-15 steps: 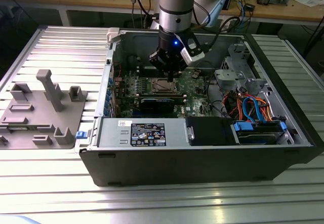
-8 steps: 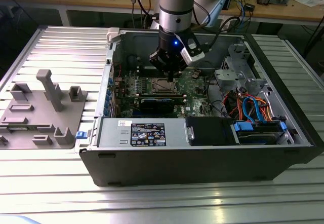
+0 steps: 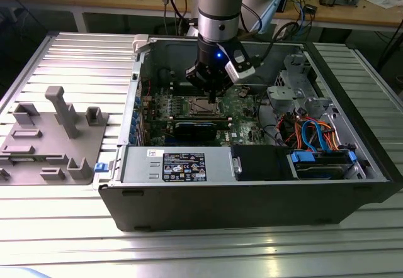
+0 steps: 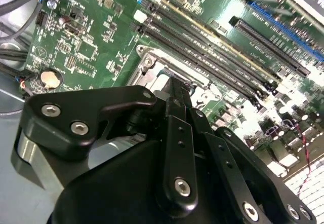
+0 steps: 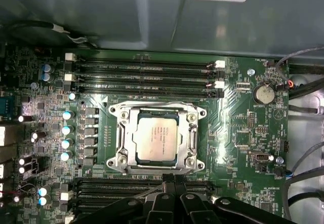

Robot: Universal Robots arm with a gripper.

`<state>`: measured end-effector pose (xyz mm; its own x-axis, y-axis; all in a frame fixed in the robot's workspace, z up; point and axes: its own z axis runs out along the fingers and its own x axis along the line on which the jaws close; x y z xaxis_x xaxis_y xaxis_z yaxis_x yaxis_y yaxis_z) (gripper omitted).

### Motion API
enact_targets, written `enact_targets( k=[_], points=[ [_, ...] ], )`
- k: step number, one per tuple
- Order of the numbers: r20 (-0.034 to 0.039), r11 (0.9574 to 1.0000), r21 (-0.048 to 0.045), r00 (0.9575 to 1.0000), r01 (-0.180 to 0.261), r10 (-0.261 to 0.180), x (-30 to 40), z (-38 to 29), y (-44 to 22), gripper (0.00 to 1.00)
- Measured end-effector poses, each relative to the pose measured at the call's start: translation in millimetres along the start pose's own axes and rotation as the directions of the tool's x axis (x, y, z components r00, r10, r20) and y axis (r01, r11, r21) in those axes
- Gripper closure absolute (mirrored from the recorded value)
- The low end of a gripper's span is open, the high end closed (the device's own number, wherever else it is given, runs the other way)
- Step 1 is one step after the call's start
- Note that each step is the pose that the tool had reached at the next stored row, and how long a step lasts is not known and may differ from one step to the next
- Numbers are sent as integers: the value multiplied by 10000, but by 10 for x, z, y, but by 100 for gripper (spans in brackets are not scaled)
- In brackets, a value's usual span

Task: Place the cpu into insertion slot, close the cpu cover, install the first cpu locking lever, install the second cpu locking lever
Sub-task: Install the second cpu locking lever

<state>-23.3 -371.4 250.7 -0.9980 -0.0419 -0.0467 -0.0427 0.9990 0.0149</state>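
The cpu (image 5: 157,140), a pale silver square chip, lies flat in the insertion slot on the green motherboard (image 5: 243,133). The cpu cover (image 5: 126,135), a silver frame, lies down around the chip. Thin metal locking levers (image 5: 194,139) run along the socket's sides; I cannot tell whether they are latched. My gripper (image 5: 171,178) hovers just beside one socket edge with its black fingers pressed together and nothing between them. In the second wrist view the gripper (image 4: 176,83) points at the socket frame (image 4: 148,62). In the exterior view the gripper (image 3: 213,97) hangs inside the open computer case (image 3: 252,196).
Memory slots (image 5: 147,69) flank the socket on two sides. Capacitors (image 5: 66,130) stand near it. Cables and a drive cage (image 3: 315,139) fill the case at the exterior view's right. A grey fixture plate (image 3: 50,139) lies outside the case at the exterior view's left.
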Motion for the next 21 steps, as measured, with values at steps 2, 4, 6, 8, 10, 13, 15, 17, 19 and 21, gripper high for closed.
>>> enact_targets(
  k=[2, 4, 6, 8, 10, 13, 15, 17, 19, 21],
  points=[
    [2, 10000, -12, 10000, -2, 2, 2, 2, -13, 89],
    [-20, 10000, -49, 10000, -2, 2, 1, 1, -14, 89],
    [-29, 9999, -125, 10000, -6, 6, 3, 7, -18, 89],
    [-22, 9996, -286, 10000, -15, 14, 18, 24, -25, 89],
    [-17, 9991, -421, 10000, -20, 19, 49, 44, -33, 89],
    [-15, 9989, -458, 10000, -22, 21, 105, 60, -39, 89],
    [-15, 9989, -459, 10000, -19, 18, 111, 61, -54, 89],
    [-14, 9988, -488, 10000, -22, 22, 128, 63, -103, 89],
    [-10, 9984, -571, 10000, -27, 26, 170, 72, -128, 89],
    [-10, 9983, -585, 10000, -26, 25, 177, 73, -131, 89]
  ],
)
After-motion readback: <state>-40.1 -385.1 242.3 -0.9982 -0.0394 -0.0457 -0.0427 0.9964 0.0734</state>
